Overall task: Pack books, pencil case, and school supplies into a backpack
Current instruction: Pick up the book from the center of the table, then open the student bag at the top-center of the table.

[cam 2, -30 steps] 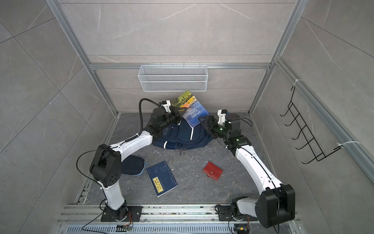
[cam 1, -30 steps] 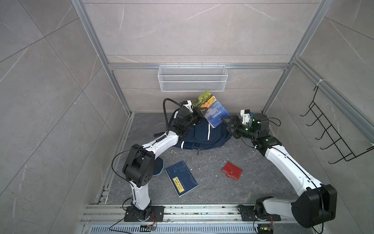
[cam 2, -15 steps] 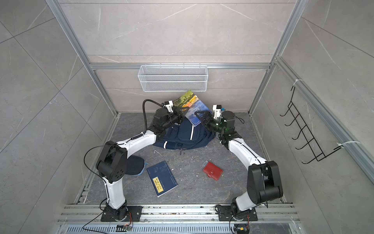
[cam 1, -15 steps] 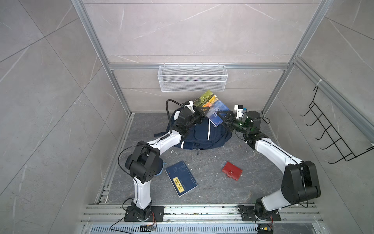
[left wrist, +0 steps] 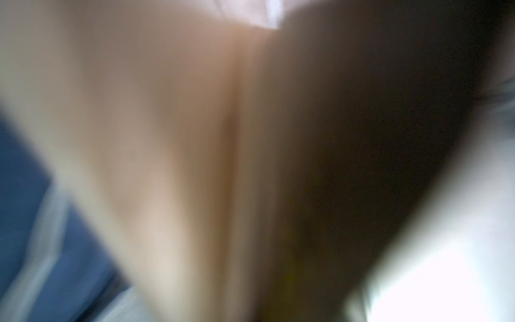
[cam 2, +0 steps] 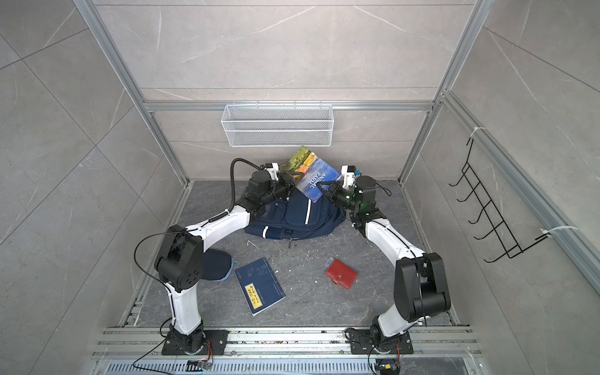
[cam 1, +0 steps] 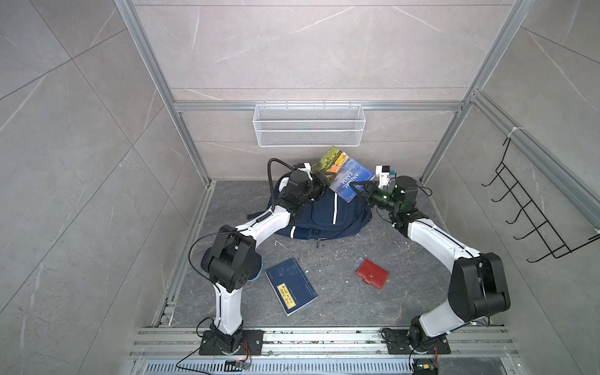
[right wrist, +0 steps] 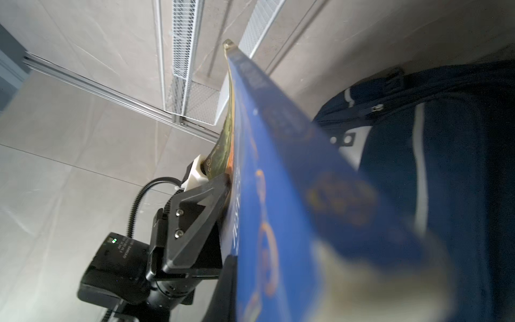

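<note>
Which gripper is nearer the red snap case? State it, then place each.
Right. The right gripper, clamped on the Animal Farm book, is raised beyond the red snap case; the left gripper is at the book's opposite edge, farther off.

books (cam 1: 350, 178) (cam 1: 291, 286) 2 | backpack (cam 1: 324, 217) 1 | pencil case (cam 2: 217, 265) 1 | red case (cam 1: 372, 276) 1 | basket (cam 1: 308, 130) 1
</note>
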`<state>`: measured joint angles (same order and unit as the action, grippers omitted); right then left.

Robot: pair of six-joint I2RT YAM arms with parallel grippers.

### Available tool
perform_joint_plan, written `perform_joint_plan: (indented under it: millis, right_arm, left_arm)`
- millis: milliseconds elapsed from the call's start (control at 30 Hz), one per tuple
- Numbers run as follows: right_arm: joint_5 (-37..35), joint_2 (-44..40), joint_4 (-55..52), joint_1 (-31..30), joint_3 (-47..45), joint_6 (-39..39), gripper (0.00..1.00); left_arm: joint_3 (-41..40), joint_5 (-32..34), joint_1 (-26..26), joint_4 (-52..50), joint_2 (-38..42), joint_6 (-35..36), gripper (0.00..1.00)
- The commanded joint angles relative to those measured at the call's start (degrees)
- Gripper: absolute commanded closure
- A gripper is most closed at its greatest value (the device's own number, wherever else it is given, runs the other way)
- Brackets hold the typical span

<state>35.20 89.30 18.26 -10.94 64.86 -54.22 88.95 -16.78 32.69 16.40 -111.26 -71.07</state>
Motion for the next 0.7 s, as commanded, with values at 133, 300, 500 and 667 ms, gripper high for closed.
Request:
perform_joint_plan:
  millis: [133, 300, 500, 667]
  right_arm:
    - [-13.8, -10.6, -29.6, 5.2, 8.6, 16.9, 1.0]
    - [-23.4, -12.2, -46.5, 8.1, 15.3, 23.3, 1.0]
    - [-27.6, -13.8, -53.7, 10.2, 16.1, 23.9, 1.0]
    - [-28.2, -14.9, -56.8, 10.3, 16.9, 25.6, 1.0]
  left_arm:
    - [22.2, 5.2, -0.4, -52.9, -2.0, 32.0, 0.0]
    - [43.3, 11.6, 3.0, -67.8, -16.6, 39.8, 0.01]
    - [59.8, 17.3, 5.8, -70.6, -30.7, 40.4, 0.04]
    - [61.2, 16.4, 7.6, -66.3, -34.9, 42.6, 0.04]
